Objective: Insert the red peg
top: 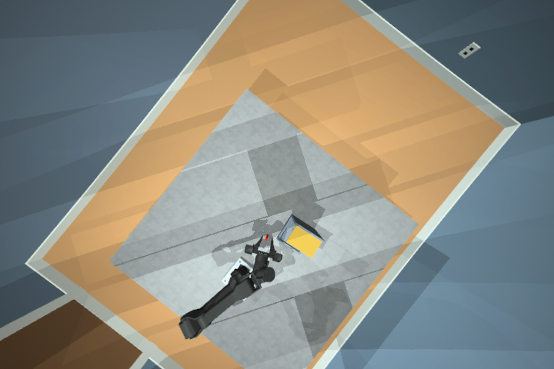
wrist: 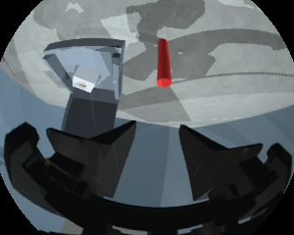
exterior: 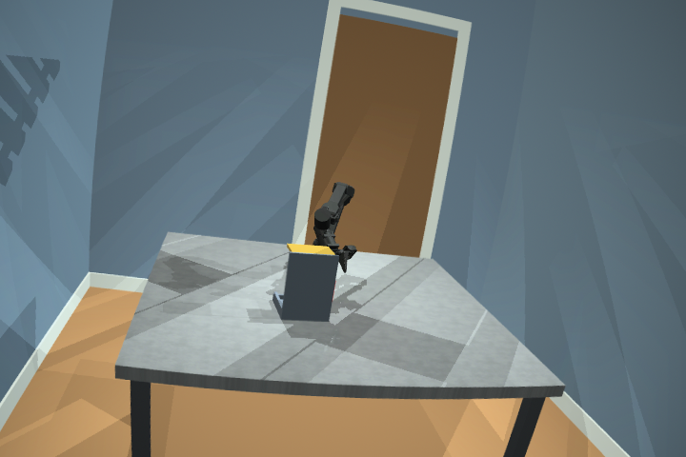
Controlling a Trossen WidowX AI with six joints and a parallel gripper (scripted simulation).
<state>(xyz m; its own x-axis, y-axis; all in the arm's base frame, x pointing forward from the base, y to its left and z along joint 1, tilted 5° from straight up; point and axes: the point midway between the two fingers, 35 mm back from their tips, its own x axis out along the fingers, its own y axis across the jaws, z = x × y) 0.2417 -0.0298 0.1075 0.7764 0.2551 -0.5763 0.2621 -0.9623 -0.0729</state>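
The red peg [top: 266, 237] [wrist: 164, 64] stands upright on the table; only a thin red sliver shows past the box in the exterior view. My gripper [top: 266, 239] [wrist: 158, 126] is open and empty. Seen from above, its tips are close to the peg on either side; in the wrist view the peg stands beyond them. The box [top: 307, 227] [exterior: 309, 286] [wrist: 90, 110] stands beside the peg, with the yellow roof [top: 305, 241] [exterior: 312, 249] on top. The block [wrist: 88, 74] with its hole shows inside in the wrist view. The roof is out of sight there.
The box's dark wall [exterior: 300, 301] rises from the grey table [top: 225, 174] [exterior: 192, 345] close to the gripper. The arm [top: 225, 300] [exterior: 332, 207] reaches in from its base plate [top: 230, 274]. The table's edges lie farther out.
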